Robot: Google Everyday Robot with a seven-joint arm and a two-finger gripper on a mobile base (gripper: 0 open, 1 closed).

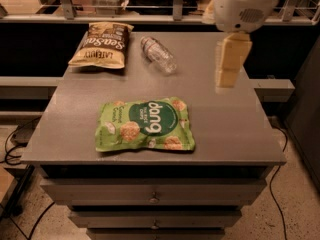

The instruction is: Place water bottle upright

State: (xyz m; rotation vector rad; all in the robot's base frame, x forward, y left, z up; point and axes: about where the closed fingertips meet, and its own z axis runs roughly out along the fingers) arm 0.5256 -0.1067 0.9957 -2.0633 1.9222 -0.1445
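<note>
1. Sea-salt chip bag (101, 45): lies flat on the counter (235, 129), behind the green Dang snack bag (145, 124) & a bit to its left, near the far edge. Not part of the job.
2. Dang bag: flat, label up, front-centre of counter. Not touching anything else; doesn't look to block access to the bottle.
3. Water bottle (158, 55): clear, ribbed, lying on its side, i.e. not upright. Sits behind the Dang bag, approx. in line w/ its middle, apart from it and just right of the chip bag w/o touching. Long axis runs diagonal; can't make out which end has the cap.
4. End effector (231, 64): cream-coloured, hangs down from the white arm housing (240, 6), above the counter, behind & to the right of the Dang bag, well apart from the bottle. It is fully open. It has no hold of the bottle, and nothing else shows in it.
5. Progress (my read): nothing of the task done yet, since bottle is down & ungrasped. Left to do: reach across to bottle, grasp it, tip it onto its base, let go w/ it standing.
</note>
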